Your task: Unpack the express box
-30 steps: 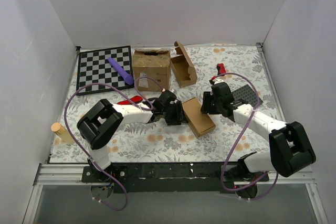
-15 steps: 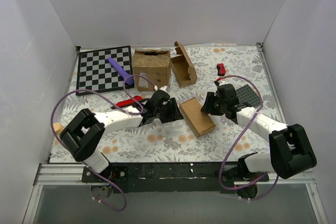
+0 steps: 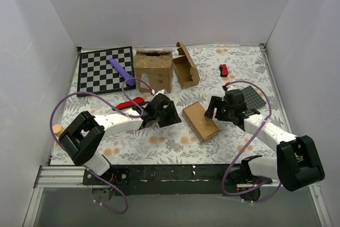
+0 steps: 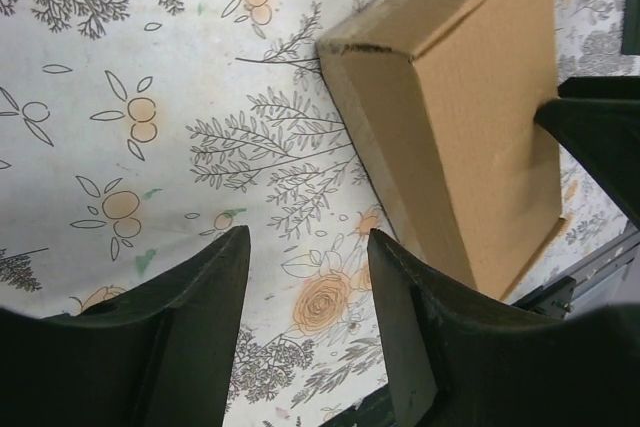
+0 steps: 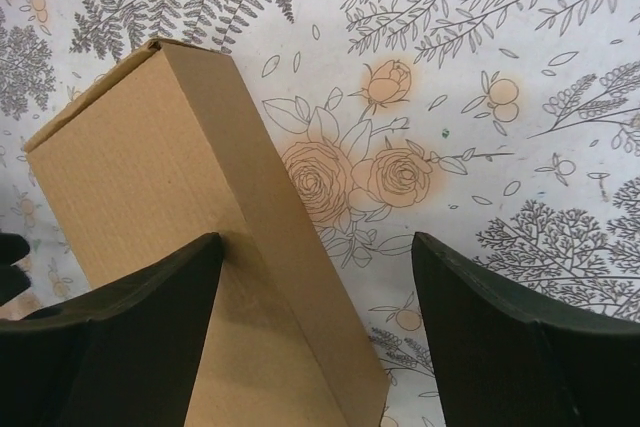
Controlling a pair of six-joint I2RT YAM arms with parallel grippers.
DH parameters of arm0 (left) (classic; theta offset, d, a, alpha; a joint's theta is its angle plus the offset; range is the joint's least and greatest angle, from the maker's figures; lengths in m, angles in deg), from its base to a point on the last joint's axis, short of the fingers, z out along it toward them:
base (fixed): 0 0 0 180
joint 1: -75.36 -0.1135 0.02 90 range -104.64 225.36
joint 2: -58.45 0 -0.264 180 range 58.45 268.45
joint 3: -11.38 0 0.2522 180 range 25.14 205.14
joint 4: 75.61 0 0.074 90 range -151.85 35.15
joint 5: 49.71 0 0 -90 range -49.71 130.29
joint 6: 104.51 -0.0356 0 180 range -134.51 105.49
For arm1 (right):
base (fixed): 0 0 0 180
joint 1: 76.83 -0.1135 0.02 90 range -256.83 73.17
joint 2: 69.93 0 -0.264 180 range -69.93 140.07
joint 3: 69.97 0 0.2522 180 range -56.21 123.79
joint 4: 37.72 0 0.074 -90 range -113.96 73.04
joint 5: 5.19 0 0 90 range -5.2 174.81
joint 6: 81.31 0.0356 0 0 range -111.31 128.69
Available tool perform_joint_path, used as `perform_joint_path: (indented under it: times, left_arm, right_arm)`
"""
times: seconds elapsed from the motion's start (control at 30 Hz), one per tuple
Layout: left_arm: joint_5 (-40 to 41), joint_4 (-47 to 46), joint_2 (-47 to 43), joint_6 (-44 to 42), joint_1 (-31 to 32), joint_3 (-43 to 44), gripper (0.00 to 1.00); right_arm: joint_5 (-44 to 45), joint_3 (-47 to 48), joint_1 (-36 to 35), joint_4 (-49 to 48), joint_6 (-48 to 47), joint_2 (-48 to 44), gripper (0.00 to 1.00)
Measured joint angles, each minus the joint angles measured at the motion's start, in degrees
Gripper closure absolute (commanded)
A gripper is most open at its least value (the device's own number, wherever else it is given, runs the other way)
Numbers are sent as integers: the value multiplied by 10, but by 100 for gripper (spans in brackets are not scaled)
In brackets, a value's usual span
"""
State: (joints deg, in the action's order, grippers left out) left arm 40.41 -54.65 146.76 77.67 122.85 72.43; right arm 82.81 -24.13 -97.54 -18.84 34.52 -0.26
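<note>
The express box (image 3: pixel 201 121) is a flat brown mailer lying shut on the floral cloth at the centre. My left gripper (image 3: pixel 171 115) is open and empty just left of the box, not touching it. In the left wrist view the gripper (image 4: pixel 305 247) is over bare cloth, with the box (image 4: pixel 470 117) at the upper right. My right gripper (image 3: pixel 215 109) is open at the box's right side. In the right wrist view the gripper (image 5: pixel 317 247) straddles the long edge of the box (image 5: pixel 170 207): one finger is over the lid, the other over the cloth.
A large printed carton (image 3: pixel 153 69) and an open small mailer (image 3: pixel 186 67) stand behind. A chessboard (image 3: pixel 105 69) with a purple cylinder (image 3: pixel 122 71) lies at the back left. A red tool (image 3: pixel 130 103), a red piece (image 3: pixel 223 69), a dark plate (image 3: pixel 252 97) and a wooden peg (image 3: pixel 56 129) lie around.
My left gripper has drawn back left, away from the box's end. My right gripper has moved nearer and slightly right. The box has shifted a little toward the front.
</note>
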Motion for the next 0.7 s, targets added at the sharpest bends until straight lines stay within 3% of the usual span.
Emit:
perform_joint_path:
  times: [0.13,0.43,0.7]
  left_arm:
    - [-7,3,26,1,-1,0,51]
    - [-54,-18,43,2,-2,-14,51]
    - [-68,-30,61,-2,-2,6,50]
  right_arm:
    - [-26,-2,1,7,5,2,6]
    - [-143,-39,0,-26,43,5,3]
    - [-186,-57,-18,-51,85,-9,3]
